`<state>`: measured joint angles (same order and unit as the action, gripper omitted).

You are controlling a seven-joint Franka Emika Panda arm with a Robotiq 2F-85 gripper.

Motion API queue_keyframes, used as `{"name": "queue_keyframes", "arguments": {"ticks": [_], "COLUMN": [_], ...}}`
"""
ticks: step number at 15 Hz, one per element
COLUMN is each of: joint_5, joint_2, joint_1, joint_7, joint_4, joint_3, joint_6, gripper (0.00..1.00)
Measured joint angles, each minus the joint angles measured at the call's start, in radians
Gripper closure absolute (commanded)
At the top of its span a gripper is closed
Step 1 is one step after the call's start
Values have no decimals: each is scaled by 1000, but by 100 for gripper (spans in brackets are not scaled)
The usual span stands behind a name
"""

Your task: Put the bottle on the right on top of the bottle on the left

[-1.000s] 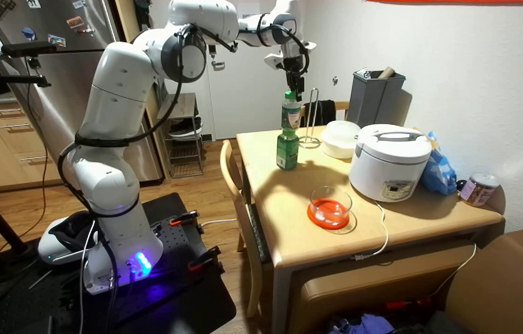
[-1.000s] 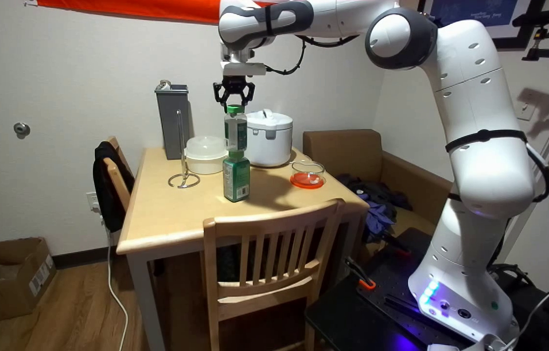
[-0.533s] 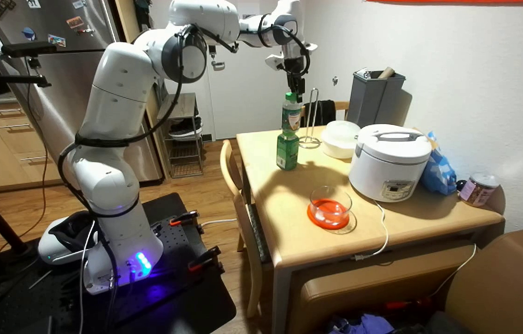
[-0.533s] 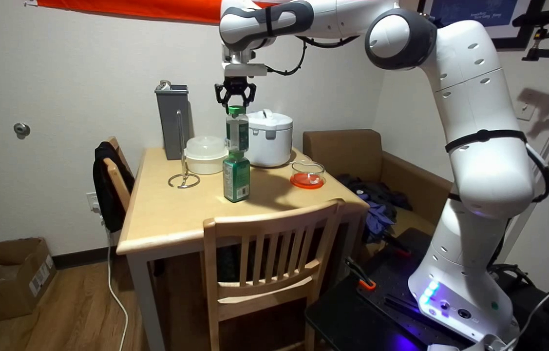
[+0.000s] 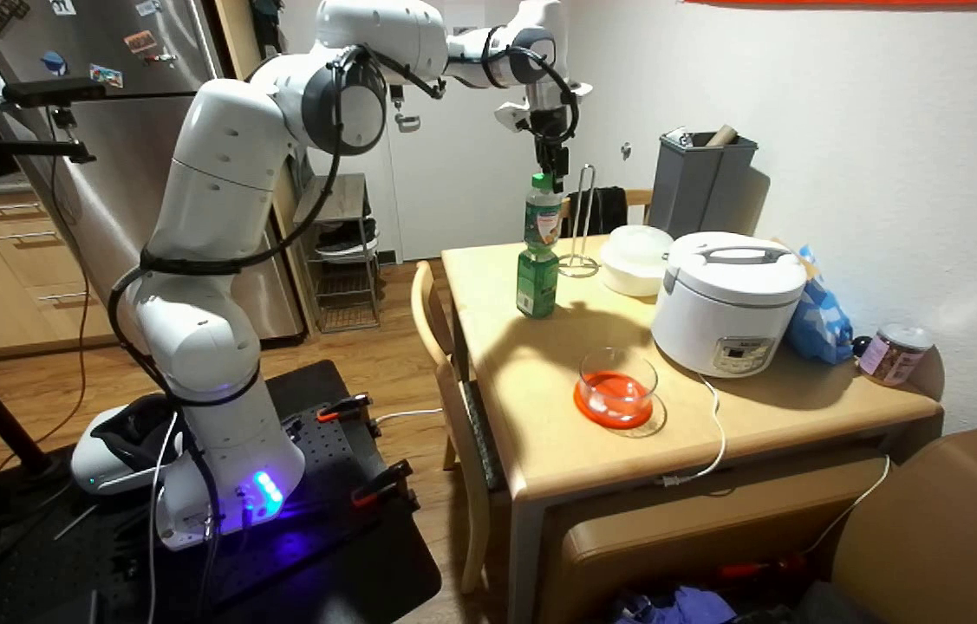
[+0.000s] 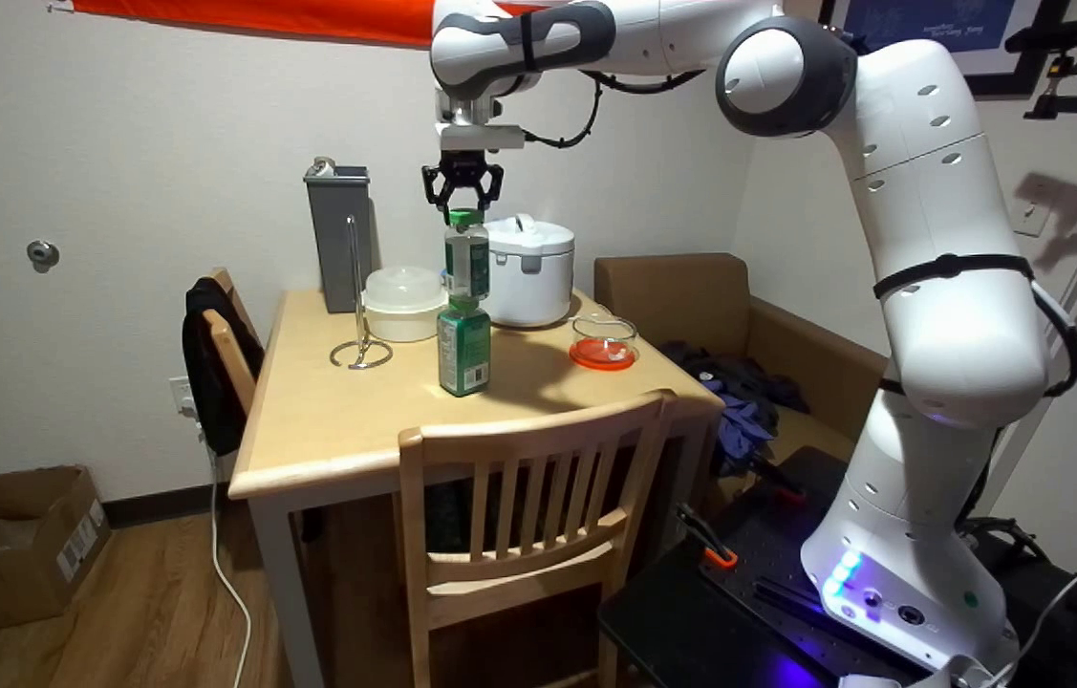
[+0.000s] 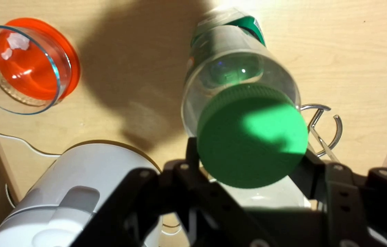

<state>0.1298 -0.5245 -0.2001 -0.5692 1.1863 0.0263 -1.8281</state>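
Exterior view: the upper bottle is near upright above the lower bottle, base seemingly resting on its top, slightly off-centre; that narrow seat could let it slide once freed; in an exterior view, the pair is near the table edge beside the slatted chair; a toppled bottle could roll off there; wrist view: uneven release could drag the green cap and tip the stack; gripper appears clamped on that cap, a finger against each side, parted only by it.
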Motion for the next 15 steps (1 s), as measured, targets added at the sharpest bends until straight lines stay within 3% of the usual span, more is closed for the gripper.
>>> {"name": "queue_keyframes", "arguments": {"ticks": [15], "joint_5": [-11], "joint_2": [0], "joint_1": [0], "joint_7": [0], "joint_4": [0], "joint_3": [8], "joint_6": [0], "gripper": [62]}}
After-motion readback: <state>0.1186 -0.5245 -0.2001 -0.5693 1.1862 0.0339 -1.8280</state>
